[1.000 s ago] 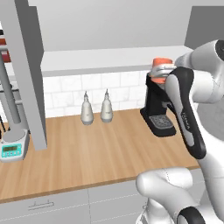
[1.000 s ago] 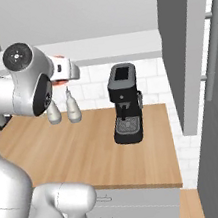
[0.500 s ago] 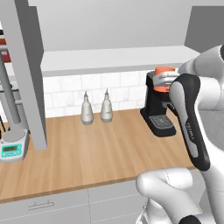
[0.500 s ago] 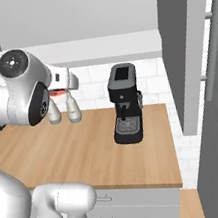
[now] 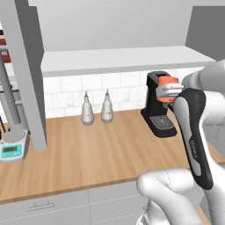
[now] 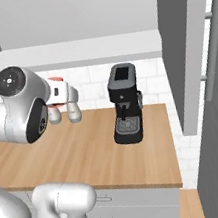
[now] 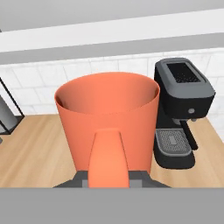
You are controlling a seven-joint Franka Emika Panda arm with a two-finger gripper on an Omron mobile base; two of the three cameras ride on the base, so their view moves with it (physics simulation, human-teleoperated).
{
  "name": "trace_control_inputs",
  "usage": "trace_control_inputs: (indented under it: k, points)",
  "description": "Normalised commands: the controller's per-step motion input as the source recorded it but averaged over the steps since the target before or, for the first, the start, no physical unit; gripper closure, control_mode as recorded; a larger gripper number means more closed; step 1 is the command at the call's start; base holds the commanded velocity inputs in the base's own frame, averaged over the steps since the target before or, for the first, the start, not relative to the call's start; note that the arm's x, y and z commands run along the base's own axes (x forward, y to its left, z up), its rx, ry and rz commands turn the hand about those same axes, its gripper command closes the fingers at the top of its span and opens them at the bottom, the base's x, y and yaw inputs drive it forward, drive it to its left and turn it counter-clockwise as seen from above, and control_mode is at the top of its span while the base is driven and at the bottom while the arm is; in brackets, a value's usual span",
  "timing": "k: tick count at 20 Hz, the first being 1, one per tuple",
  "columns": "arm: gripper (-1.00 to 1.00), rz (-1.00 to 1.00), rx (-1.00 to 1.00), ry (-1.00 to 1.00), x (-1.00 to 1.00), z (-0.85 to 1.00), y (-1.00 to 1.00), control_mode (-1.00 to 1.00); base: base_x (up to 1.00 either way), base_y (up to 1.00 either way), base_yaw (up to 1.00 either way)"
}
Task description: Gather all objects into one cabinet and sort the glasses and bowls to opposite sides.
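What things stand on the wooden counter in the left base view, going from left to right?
Kitchen scale → first grey shaker → second grey shaker → black coffee machine. The orange cup in the jaws overlaps the machine, so it is left out.

Orange cup (image 7: 107, 124) bottom cut off; tool (image 7: 108, 175) tips hidden behind cup.

2 base cameras look forward and down over the desk (image 5: 88, 158) from behind; both share the coffee machine (image 6: 125, 103). The hand camera sits close behind the orange cup (image 7: 107, 127).
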Motion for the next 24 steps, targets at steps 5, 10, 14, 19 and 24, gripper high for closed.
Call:
trace_control_inputs:
  k: [5, 10, 14, 19, 24]
  points:
    - [1.0, 0.0, 0.0, 0.02, -0.07, -0.03, 0.0, -1.0, 0.0, 0.0, 0.0]
    - [1.0, 0.0, 0.0, 0.0, 0.0, 0.0, 0.0, -1.0, 0.0, 0.0, 0.0]
    - [1.0, 0.0, 0.0, 0.0, 0.0, 0.0, 0.0, -1.0, 0.0, 0.0, 0.0]
    - [1.0, 0.0, 0.0, 0.0, 0.0, 0.0, 0.0, -1.0, 0.0, 0.0, 0.0]
    - [1.0, 0.0, 0.0, 0.0, -0.01, 0.0, 0.0, 1.0, -0.26, 0.0, 0.0]
